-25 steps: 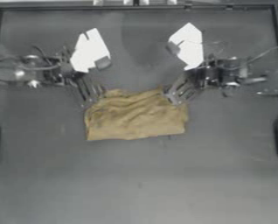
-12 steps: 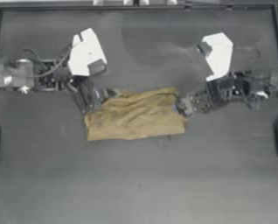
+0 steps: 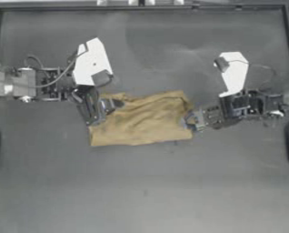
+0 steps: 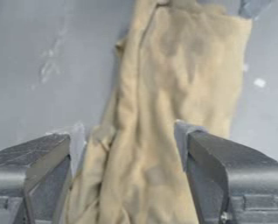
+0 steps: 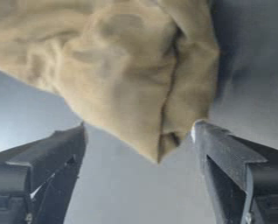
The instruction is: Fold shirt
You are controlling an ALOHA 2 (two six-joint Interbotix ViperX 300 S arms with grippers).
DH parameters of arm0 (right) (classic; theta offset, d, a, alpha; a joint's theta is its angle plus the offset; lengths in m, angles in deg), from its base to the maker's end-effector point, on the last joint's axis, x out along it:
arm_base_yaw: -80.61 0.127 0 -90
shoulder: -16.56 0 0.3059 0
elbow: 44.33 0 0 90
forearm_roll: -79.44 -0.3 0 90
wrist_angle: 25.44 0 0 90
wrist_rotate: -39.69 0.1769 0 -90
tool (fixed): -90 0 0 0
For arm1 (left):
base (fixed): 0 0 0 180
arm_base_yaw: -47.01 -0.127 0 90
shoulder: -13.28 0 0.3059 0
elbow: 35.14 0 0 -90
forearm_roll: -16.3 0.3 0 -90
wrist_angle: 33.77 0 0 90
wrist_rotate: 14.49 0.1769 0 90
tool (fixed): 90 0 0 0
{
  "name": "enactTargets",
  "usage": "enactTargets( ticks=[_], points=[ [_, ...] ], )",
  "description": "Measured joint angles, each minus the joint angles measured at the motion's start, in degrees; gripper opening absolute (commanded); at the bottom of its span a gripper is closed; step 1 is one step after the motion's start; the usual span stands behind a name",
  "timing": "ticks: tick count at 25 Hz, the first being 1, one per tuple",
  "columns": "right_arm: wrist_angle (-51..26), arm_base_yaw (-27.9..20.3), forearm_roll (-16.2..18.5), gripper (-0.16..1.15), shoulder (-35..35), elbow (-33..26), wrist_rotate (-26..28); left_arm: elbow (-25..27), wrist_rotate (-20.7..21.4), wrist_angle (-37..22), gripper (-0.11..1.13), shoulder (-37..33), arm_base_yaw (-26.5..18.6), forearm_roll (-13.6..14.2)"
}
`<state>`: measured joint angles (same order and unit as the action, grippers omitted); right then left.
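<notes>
Left gripper [image 4: 126,183]: wide, straddling shirt [image 3: 144,120] at nine o'clock.
Right gripper [image 5: 138,175]: wide, at three o'clock.
Risk: closing on too many layers, bunching the fold.

shirt [image 3: 144,120] mid-table [image 3: 147,191] | left tool [image 3: 101,109] at its left edge | right tool [image 3: 195,120] at its right edge

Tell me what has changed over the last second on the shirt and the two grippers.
Both arms dropped from the shirt's far corners toward its side edges: the left gripper now sits at its left edge, the right gripper at its right edge. Both are open, cloth lying between their fingers in the wrist views, not clamped. The shirt remains a folded bundle mid-table, its outline barely altered.
</notes>
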<state>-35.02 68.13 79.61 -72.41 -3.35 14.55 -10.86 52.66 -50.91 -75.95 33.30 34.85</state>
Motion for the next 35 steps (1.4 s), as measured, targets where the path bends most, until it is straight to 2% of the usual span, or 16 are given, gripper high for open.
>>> enactTargets(
  ticks=[8, 19, 28, 30, 31, 33, 35],
  points=[
    [4.7, -2.0, 1.6, 0.99, 4.1, 0.5, 0.0, 0.3, -0.1, 0.0, 0.93, 0.0, 0.7, -0.1],
    [12.9, -3.2, 1.5, 0.99, 10.1, 0.9, -0.1, 0.7, -0.1, -0.3, 0.92, 0.0, 0.8, -0.1],
    [15.9, -3.3, -0.5, 0.92, 12.3, 0.6, -0.1, 0.7, -0.1, -0.8, 0.92, 0.0, 0.8, -0.2],
    [15.9, -3.3, -1.1, 0.82, 12.9, 0.3, -0.1, 0.7, -0.2, -0.8, 0.92, 0.0, 0.7, -0.1],
    [15.8, -3.1, -1.3, 0.73, 13.4, 0.1, -0.1, 0.7, -0.1, -0.8, 0.92, 0.0, 0.8, -0.2],
    [15.4, -3.0, -1.7, 0.45, 14.3, -0.4, 0.0, 0.9, -0.1, -0.8, 0.92, 0.0, 0.8, -0.1],
    [15.2, -2.5, -2.0, 0.07, 14.9, -0.6, 0.1, 1.0, -0.1, -0.7, 0.92, 0.0, 0.8, -0.2]
  ],
)
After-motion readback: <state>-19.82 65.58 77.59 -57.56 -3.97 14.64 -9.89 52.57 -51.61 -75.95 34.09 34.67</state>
